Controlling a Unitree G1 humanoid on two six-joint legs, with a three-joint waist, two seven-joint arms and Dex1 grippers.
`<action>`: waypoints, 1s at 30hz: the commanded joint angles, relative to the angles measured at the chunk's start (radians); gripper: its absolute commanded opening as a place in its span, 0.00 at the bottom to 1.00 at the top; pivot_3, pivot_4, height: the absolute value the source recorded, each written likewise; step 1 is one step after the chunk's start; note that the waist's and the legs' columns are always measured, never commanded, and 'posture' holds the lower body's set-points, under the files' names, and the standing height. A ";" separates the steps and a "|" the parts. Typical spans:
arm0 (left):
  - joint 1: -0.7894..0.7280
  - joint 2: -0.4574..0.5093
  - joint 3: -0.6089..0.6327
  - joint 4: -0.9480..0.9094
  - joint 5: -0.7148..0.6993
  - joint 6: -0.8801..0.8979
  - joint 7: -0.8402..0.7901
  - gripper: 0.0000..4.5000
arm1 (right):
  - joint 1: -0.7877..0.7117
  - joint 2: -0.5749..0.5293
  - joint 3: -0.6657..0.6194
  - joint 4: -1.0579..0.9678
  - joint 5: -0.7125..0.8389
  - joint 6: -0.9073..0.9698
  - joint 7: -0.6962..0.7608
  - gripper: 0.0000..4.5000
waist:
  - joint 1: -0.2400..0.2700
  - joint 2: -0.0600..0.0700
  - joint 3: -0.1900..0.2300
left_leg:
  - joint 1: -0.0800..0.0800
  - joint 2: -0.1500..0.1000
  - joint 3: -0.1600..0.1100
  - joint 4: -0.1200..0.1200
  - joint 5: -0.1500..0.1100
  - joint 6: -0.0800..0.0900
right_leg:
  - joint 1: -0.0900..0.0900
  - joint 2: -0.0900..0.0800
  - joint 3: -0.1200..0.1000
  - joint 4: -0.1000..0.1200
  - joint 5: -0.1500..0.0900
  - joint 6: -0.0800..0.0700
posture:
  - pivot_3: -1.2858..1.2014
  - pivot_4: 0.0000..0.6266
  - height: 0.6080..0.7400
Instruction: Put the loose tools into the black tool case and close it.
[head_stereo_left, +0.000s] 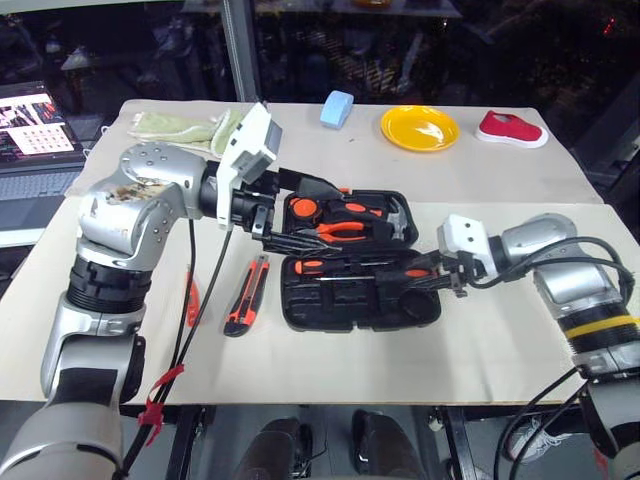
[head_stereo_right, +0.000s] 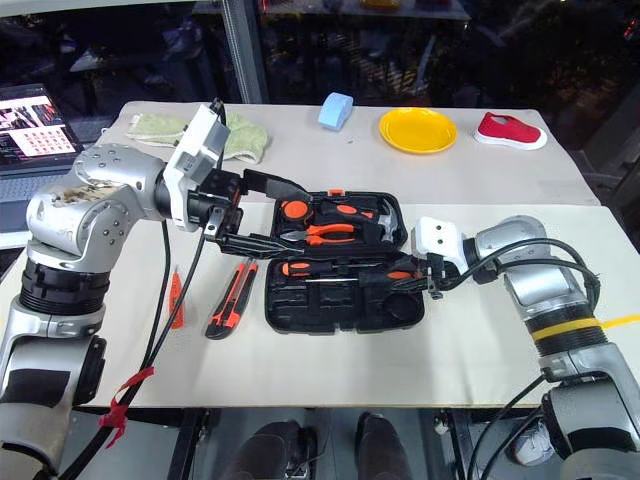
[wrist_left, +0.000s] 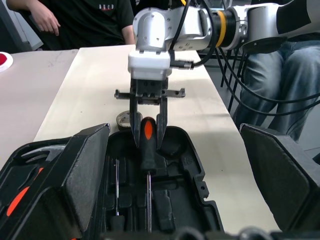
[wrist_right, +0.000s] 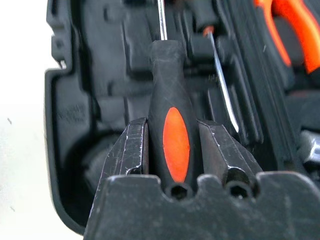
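Clamped on the fat handle, the right gripper (head_stereo_left: 447, 276) holds a light, stiff screwdriver (wrist_right: 172, 131) over the case (head_stereo_left: 300, 310) at its 3 o'clock end, left gripper (head_stereo_left: 268, 222) wide apart.

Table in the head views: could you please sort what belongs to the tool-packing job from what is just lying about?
Job:
black tool case
screwdriver in the right gripper
second screwdriver in the case
utility knife
tester pen
tape roll

Lying about:
yellow plate
red shoe
green cloth
blue object
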 joint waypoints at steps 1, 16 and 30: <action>-0.020 0.015 0.017 -0.033 -0.002 -0.012 0.002 1.00 | -0.046 0.021 -0.031 0.034 -0.010 -0.026 -0.004 0.23 | -0.003 0.000 0.000 | 0.000 0.000 0.000 0.000 0.000 -0.001 | 0.000 0.000 0.000 0.000 0.000 -0.001 | 0.52 0.24 0.94; 0.127 0.223 0.000 0.050 0.129 -0.172 -0.132 1.00 | -0.049 0.067 -0.048 0.077 -0.029 0.000 -0.021 0.23 | -0.016 0.000 0.000 | 0.000 0.000 0.000 -0.001 0.001 -0.002 | -0.001 0.001 0.000 0.001 0.000 -0.001 | 0.52 0.24 0.94; 0.134 0.223 0.009 0.043 0.134 -0.177 -0.116 1.00 | -0.042 0.088 -0.053 0.075 -0.038 -0.004 -0.035 0.82 | -0.016 0.001 0.000 | 0.000 0.000 -0.001 -0.001 0.001 -0.002 | -0.001 0.000 0.000 0.002 0.000 -0.001 | 0.52 0.24 0.94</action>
